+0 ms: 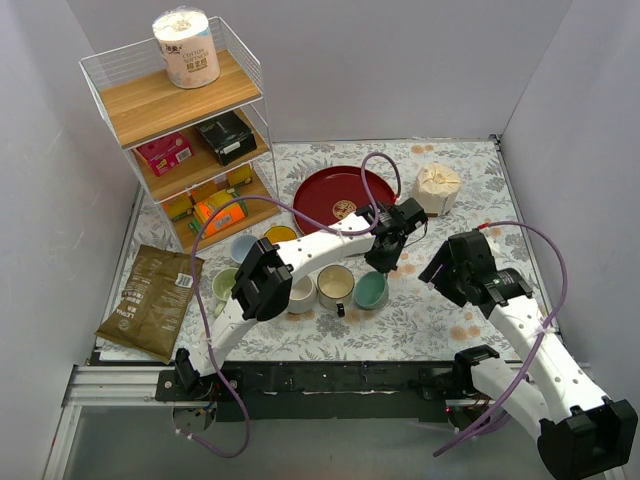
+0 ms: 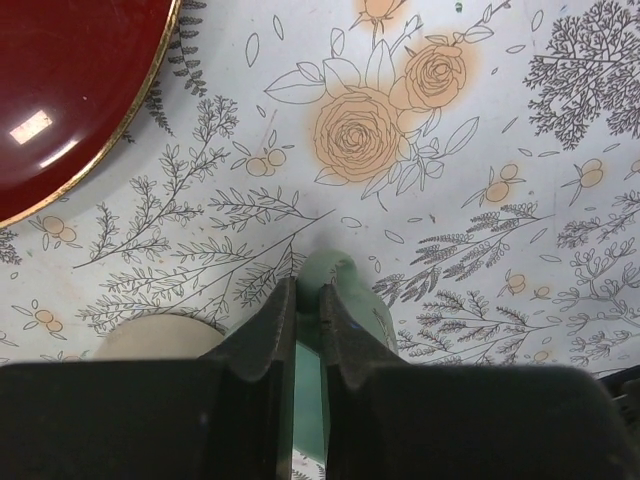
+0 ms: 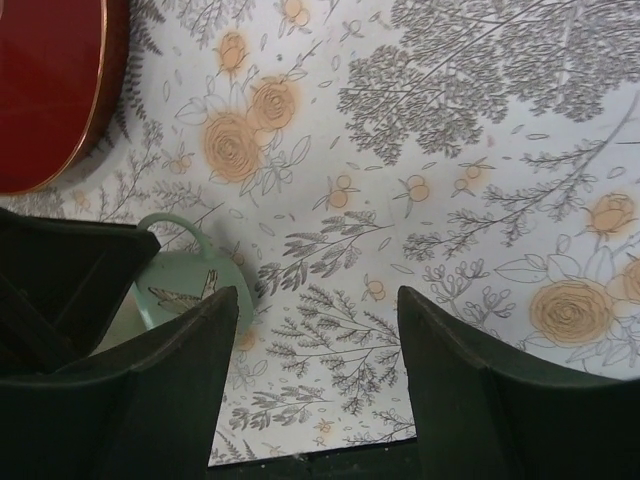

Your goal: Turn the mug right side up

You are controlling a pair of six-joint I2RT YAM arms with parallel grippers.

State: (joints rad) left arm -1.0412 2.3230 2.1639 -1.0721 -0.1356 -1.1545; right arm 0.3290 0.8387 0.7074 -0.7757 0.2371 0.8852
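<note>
The left gripper (image 1: 384, 262) is seen with its jaws drawn narrow, pinched on the green mug (image 1: 371, 290). In the left wrist view the two fingers (image 2: 268, 330) are closed on a thin green part of the mug (image 2: 335, 275), and a rounded green knob is seen just past their tips. It cannot be told from these views whether the mug's mouth faces up.

The right gripper (image 1: 438, 270) is held with its jaws wide apart and nothing between them. In the right wrist view only the floral tablecloth (image 3: 480, 150) is seen between them. The mug (image 3: 190, 295) lies just outside the left-hand finger of this gripper (image 3: 318, 295), and a bird motif and a looped handle are seen on it.

A cream mug (image 1: 335, 285), mouth upward, is set just beside the green mug, on the side of the left jaws toward their own arm's base. A white cup (image 1: 300, 295) is placed beyond that, and a pale green cup (image 1: 225, 285), a blue bowl (image 1: 243, 247) and a yellow cup (image 1: 280, 235) are grouped farther off. A red plate (image 1: 335, 190) lies ahead of the left jaws, near but apart. A paper-wrapped bundle (image 1: 438, 188) lies ahead of the right jaws.

Well away from both jaws, a wire shelf rack (image 1: 250, 70) is loaded with a paper roll (image 1: 186, 48) on top, a red box (image 1: 163, 153) and a black box (image 1: 226, 136) on the middle shelf, and orange packets (image 1: 220, 212) at the bottom. A brown bag (image 1: 150, 300) lies flat beside it.
</note>
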